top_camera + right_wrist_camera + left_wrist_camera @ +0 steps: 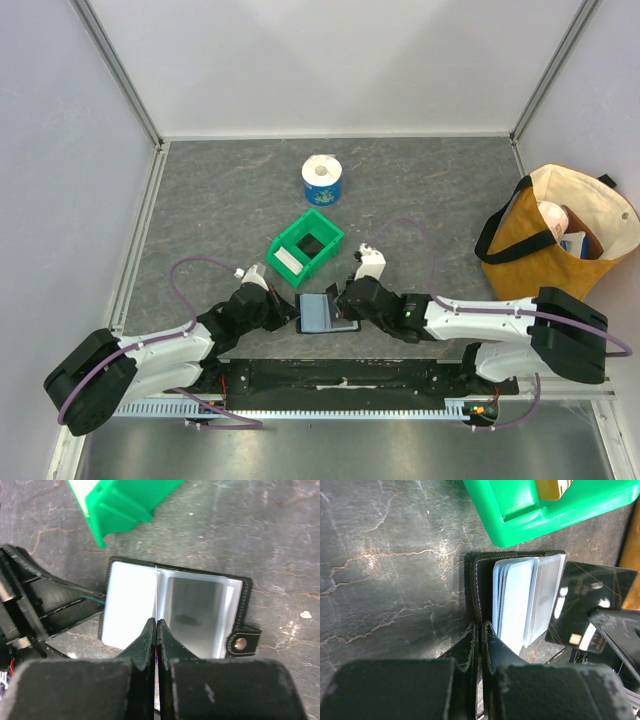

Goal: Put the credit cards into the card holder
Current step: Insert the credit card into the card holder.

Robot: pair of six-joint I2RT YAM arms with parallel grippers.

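Right wrist view. Entry one: card holder (195,610), lying open on the table (420,200), just near of the green bin (120,505). Its clear pockets face up and the snap tab (242,642) sticks out from one edge.

Entry two: right gripper (156,630), closed on the black card (590,605). From this camera the card shows only edge-on, as a thin line above the fold between pockets.

Entry three: left gripper (481,630), clamped on the holder's black cover at its left side, pinning it open.

Entry four: pale card (288,262), lying in the bin and not yet loaded.

Handling, as a judgement:
- You appear to be at the insertion of the black card.
- Keep your left grip firm so the cover cannot fold back.
- Tilt the card until its leading edge meets a pocket mouth squarely, then slide it along the pocket's length, not down into the leaf.
- The clear leaves look floppy and may buckle under a crooked push.
- Release only once the card is well seated.

Markings:
- The black card carries fine gold lines and a small pale patch, with no wording legible.
- The blue-and-white roll (322,180), far of the bin, has print too small to read.
- The tote bag (520,250), at right, shows no readable label.
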